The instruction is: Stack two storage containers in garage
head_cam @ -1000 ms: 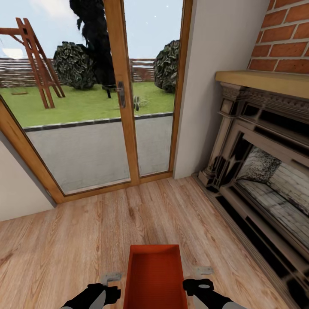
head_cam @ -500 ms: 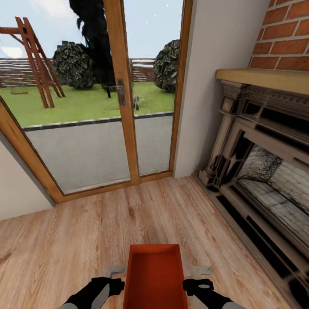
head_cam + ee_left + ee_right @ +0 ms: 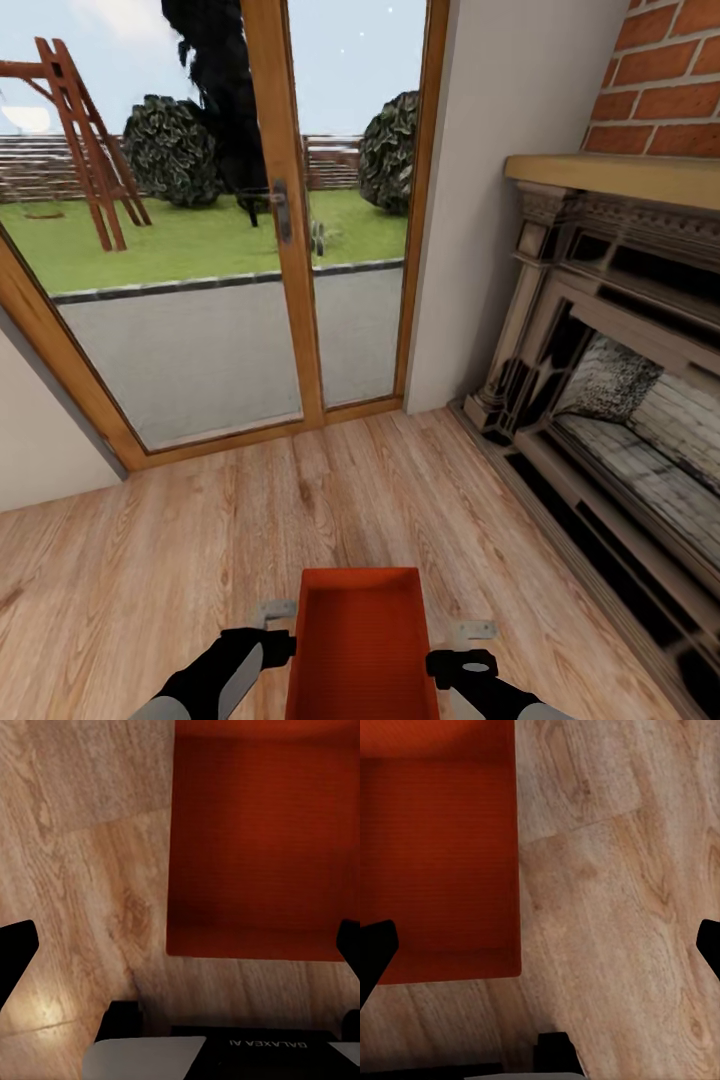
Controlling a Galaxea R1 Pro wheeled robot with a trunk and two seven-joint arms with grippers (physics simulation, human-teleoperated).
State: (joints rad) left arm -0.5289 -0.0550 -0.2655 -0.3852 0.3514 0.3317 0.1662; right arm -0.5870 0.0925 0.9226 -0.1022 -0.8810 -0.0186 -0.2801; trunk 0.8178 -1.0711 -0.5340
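One orange-red storage container (image 3: 362, 645) sits on the light wood plank floor (image 3: 200, 560) of the living room, at the bottom middle of the head view, open side up. My left gripper (image 3: 274, 612) is open at its left wall, and my right gripper (image 3: 472, 633) is open just off its right wall. In the left wrist view the container (image 3: 262, 847) lies ahead of the open left gripper (image 3: 180, 956), whose black fingertips (image 3: 15, 960) stand far apart. The right wrist view has the container (image 3: 435, 855) to one side of the open right gripper (image 3: 540, 952). The second container is out of view.
A glass door with a wooden frame (image 3: 290, 220) stands straight ahead, with lawn and a wooden swing frame (image 3: 85, 140) beyond it. The brick fireplace (image 3: 620, 400) runs along the right side. A white wall (image 3: 500, 200) fills the corner between them.
My left arm has moved forward and inward, bringing its gripper up beside the container's left wall. The right arm and the container have stayed where they were.
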